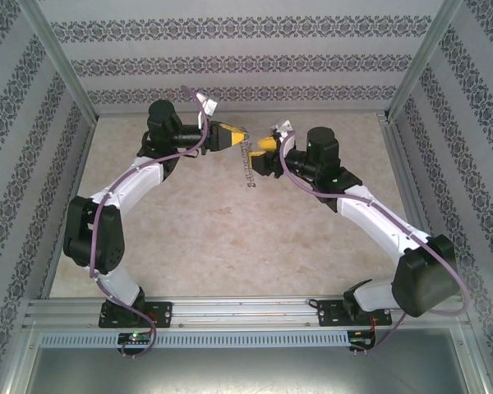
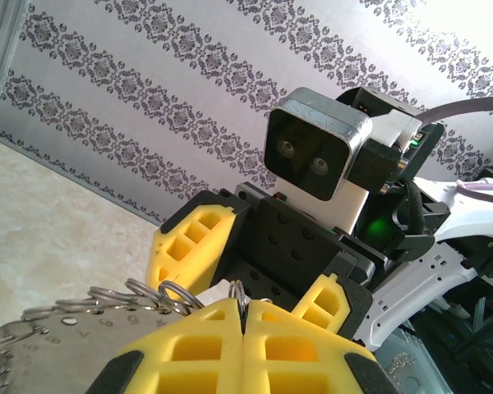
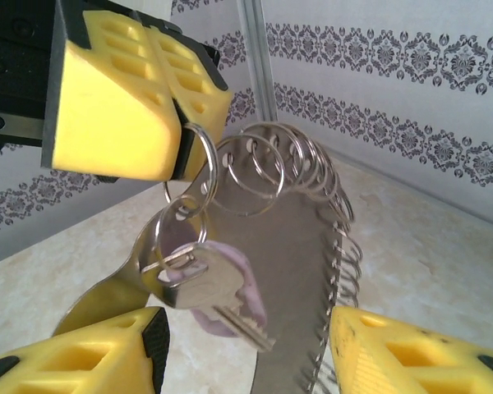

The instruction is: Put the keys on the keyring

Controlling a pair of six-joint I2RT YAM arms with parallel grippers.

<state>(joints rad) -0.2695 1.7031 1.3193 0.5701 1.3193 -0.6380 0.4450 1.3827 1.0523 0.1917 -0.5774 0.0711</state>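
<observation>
The keyring (image 3: 304, 271) is a flat grey metal loop edged with several wire rings, and it hangs upright between the two arms. My left gripper (image 3: 181, 135) is shut on one ring at its top, its yellow fingers (image 2: 189, 345) pressed together. In the top view the left gripper (image 1: 240, 135) holds the keyring (image 1: 249, 168) above the table. The keys (image 3: 209, 283), a silvery blade with a lilac head, dangle from a small ring beside that pinch. My right gripper (image 3: 246, 357) is open, one finger on each side of the keyring below the key, touching nothing. From above, the right gripper (image 1: 265, 145) faces the left one.
The beige table (image 1: 230, 238) lies below both arms. Patterned walls (image 1: 246, 66) and metal corner posts (image 1: 415, 66) enclose it at the back and sides. The right arm's camera housing (image 2: 316, 152) sits close in front of the left gripper.
</observation>
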